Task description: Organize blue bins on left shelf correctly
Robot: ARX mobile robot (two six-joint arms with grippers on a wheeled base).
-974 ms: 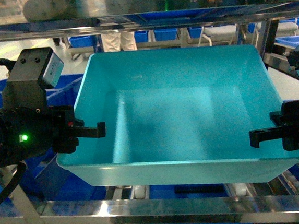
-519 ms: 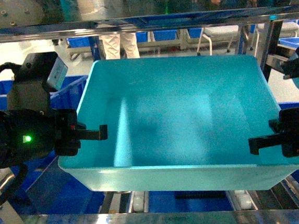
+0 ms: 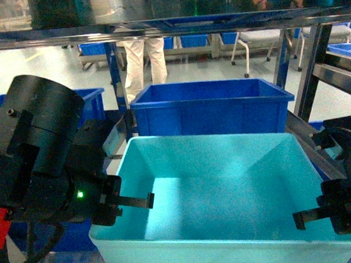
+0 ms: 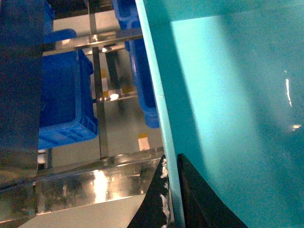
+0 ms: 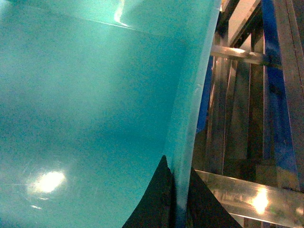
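Bin (image 3: pixel 229 188) at lower centre, carried: left gripper (image 4: pixel 172 199) and right gripper (image 5: pixel 176 199) each pinch a side wall. Next, judged: set it squarely onto the shelf (image 3: pixel 318 70) rails.

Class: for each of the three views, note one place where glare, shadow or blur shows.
Head view: the bin has a bright patch on its floor and shaded walls; the left arm is dark. Left wrist view: glare on the steel rail and a streak on the bin wall. Right wrist view: a soft hotspot low on the bin wall; the picture is mostly sharp.
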